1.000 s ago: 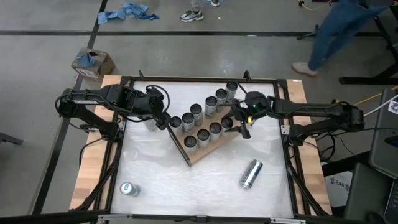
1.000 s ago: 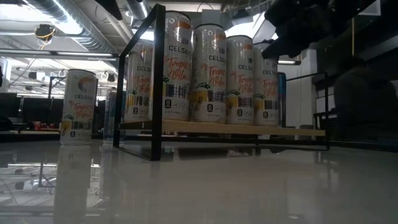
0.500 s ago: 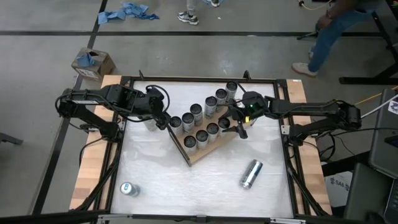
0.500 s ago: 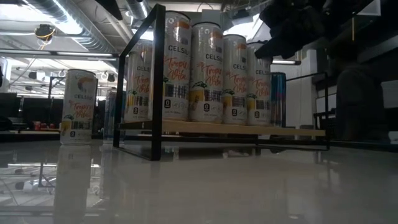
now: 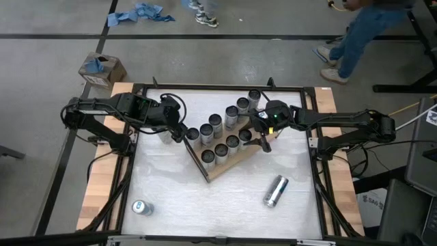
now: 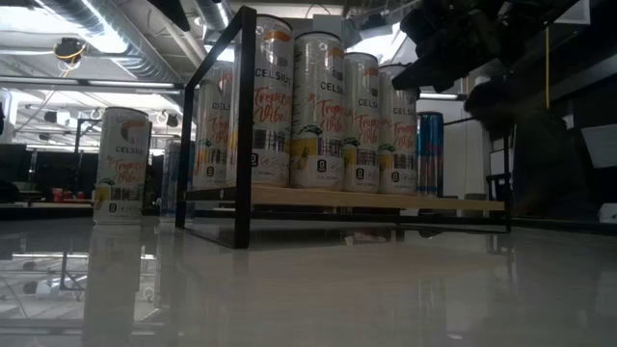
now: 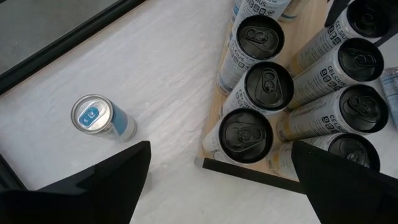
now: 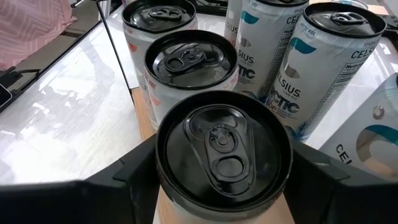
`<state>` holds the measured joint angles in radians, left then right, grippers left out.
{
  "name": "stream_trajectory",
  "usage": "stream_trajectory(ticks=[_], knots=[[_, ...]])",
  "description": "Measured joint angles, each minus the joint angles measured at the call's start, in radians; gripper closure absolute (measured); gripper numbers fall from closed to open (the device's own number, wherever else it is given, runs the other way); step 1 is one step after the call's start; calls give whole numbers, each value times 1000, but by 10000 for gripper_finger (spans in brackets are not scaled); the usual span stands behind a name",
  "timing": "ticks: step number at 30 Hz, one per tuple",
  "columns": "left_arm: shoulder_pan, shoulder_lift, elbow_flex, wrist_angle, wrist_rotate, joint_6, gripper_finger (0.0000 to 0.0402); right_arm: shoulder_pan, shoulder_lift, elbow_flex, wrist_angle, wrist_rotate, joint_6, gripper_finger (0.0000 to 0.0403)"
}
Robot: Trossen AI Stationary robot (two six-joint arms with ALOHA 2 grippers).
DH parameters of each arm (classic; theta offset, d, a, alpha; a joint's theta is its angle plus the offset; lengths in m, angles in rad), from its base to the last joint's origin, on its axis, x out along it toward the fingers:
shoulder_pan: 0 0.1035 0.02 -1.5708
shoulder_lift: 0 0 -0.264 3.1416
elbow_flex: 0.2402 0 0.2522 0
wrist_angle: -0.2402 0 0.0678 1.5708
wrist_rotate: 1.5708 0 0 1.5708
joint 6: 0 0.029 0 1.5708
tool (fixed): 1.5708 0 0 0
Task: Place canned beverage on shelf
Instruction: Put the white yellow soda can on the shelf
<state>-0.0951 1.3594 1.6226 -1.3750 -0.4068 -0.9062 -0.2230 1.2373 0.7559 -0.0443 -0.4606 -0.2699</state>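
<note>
An upright white beverage can with a black lid (image 8: 222, 149) is seen clamped between the fingers of the right end effector (image 5: 263, 133), its long axis vertical, at the end of the light-brown wood-grain shelf (image 5: 222, 167) nearest the bench's right edge. It stands in front of the wrist, just beside a matching black-lidded can (image 8: 186, 62); neighbours crowd it closely. The left end effector (image 5: 179, 130), fingers spread wide and empty, is held at the shelf's opposite end. A silver can (image 5: 275, 190) lies on its side toward the bench's front right; a blue-topped can (image 5: 141, 207) stands near the front left corner.
</note>
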Motion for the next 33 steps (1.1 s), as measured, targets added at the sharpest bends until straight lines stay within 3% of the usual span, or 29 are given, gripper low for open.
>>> stream_trajectory(ticks=[16,27,33], knots=[[0,0,0,0,0,0,23,0,-1,0,-12,1,2,144],[0,0,0,0,0,0,23,0,-1,0,-16,2,5,37],[0,0,0,0,0,0,23,0,-7,0,-14,5,5,10]])
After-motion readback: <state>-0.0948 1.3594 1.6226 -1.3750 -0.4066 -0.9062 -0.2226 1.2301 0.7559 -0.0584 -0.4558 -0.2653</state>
